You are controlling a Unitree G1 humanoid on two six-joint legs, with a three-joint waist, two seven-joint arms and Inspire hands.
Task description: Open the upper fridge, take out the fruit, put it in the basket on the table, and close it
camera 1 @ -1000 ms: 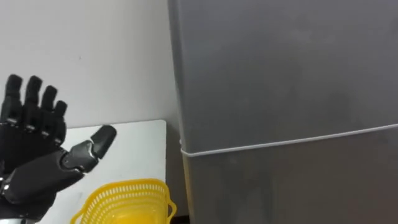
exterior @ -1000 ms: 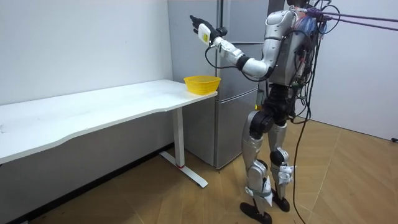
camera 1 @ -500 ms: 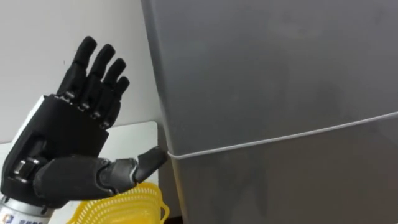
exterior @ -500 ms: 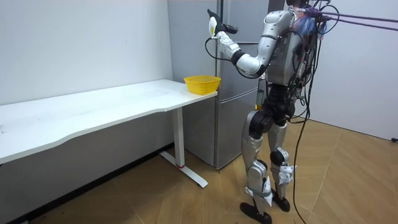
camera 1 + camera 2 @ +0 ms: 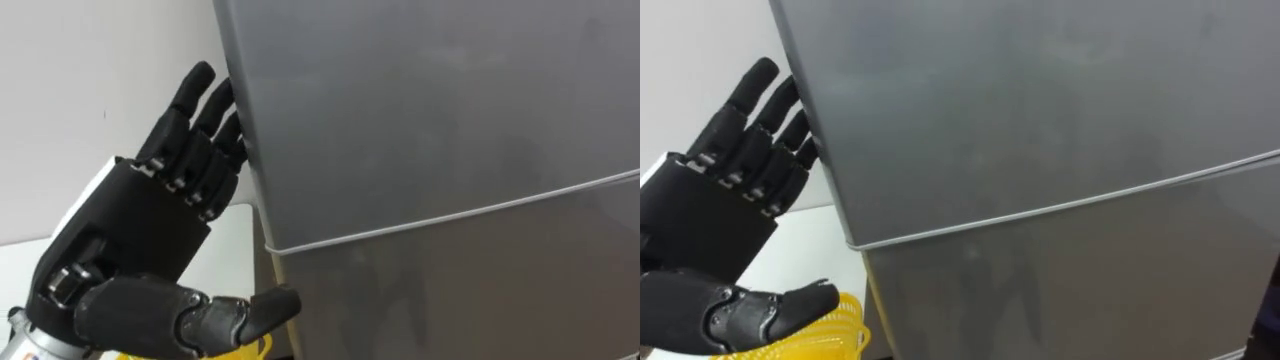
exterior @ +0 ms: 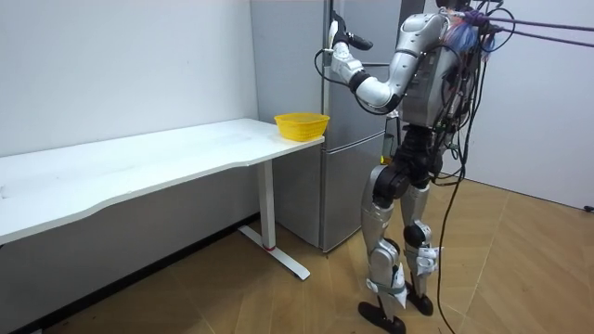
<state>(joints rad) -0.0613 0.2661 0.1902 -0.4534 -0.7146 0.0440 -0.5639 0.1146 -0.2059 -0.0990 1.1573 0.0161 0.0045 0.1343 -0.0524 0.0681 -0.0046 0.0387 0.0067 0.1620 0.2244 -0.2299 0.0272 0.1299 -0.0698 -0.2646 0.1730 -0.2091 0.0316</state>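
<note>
The grey fridge [image 5: 430, 150] stands right before me with both doors closed; a thin seam [image 5: 450, 215] parts the upper door [image 5: 1020, 100] from the lower one. My left hand [image 5: 150, 230] is raised and open, its straight fingers [image 5: 205, 110] reaching the left edge of the upper door, thumb spread low. In the room view my left hand [image 6: 336, 42] is up at the fridge's [image 6: 362, 111] near edge. What is inside the fridge is hidden.
A yellow mesh basket [image 6: 302, 124] stands on the end of the long white table [image 6: 139, 167], just left of the fridge; its rim [image 5: 835, 325] peeks out under my hand. A white wall is behind the table. I stand on wooden floor facing the fridge.
My left hand has risen and swung right, from above the table to the upper door's left edge. The eye views have shifted a little.
</note>
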